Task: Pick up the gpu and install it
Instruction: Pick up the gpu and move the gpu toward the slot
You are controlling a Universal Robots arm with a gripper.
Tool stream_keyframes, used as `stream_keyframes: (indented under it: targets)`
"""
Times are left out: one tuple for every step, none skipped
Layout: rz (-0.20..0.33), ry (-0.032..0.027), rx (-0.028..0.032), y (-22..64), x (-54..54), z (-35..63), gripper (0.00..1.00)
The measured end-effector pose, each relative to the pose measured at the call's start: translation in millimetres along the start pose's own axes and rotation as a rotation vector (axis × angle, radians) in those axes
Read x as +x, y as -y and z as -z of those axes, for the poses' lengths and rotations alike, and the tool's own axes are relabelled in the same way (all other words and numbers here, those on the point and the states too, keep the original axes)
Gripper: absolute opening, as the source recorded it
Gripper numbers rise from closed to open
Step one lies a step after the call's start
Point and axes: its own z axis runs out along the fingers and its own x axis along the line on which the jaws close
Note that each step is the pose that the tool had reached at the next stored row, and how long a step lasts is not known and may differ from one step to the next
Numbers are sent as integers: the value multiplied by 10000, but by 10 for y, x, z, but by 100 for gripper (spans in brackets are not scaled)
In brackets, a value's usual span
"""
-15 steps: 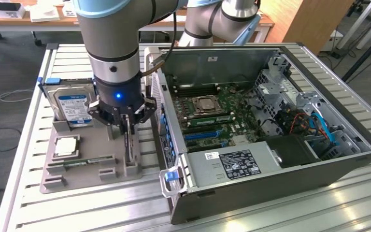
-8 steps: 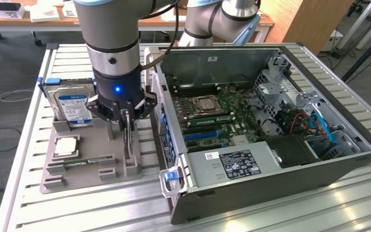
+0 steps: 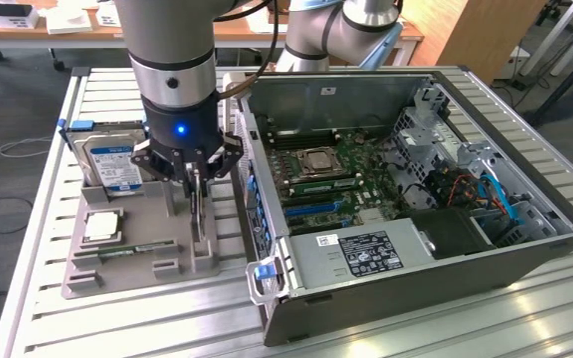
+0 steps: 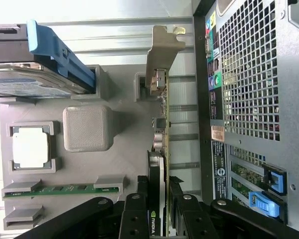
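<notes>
The gpu stands on edge in a slot of the grey holder, just outside the open computer case. In the wrist view the gpu runs lengthwise, with its silver bracket at the far end and its black cooler between the fingers. My gripper has come straight down over it. The fingers press on both faces of the card, so the gripper is shut on it. The card's lower edge still sits in the holder.
The holder also carries a hard drive in a blue frame, a CPU and a RAM stick. The case wall stands close beside the card. The motherboard lies exposed inside the case.
</notes>
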Motion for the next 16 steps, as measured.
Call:
stream_keyframes:
  targets:
    - [0,1,-1,0,0,0,28]
    - [0,1,-1,0,0,0,28]
    - [0,1,-1,0,0,1,28]
    - [0,1,-1,0,0,2,27]
    - [0,0,-1,0,0,2,27]
    - [0,1,-1,0,0,3,27]
    - [0,0,-1,0,0,4,27]
    - [0,1,0,0,0,5,27]
    - [0,0,-1,0,0,5,27]
    - [0,1,-1,0,0,6,27]
    - [0,2,-2,0,0,7,27]
    - [0,8,-10,0,1,14,27]
    - [-1,20,-44,0,0,24,27]
    - [0,38,-98,1,-1,30,27]
    - [-1,59,-160,1,0,36,27]
    - [-2,80,-227,1,-1,41,27]
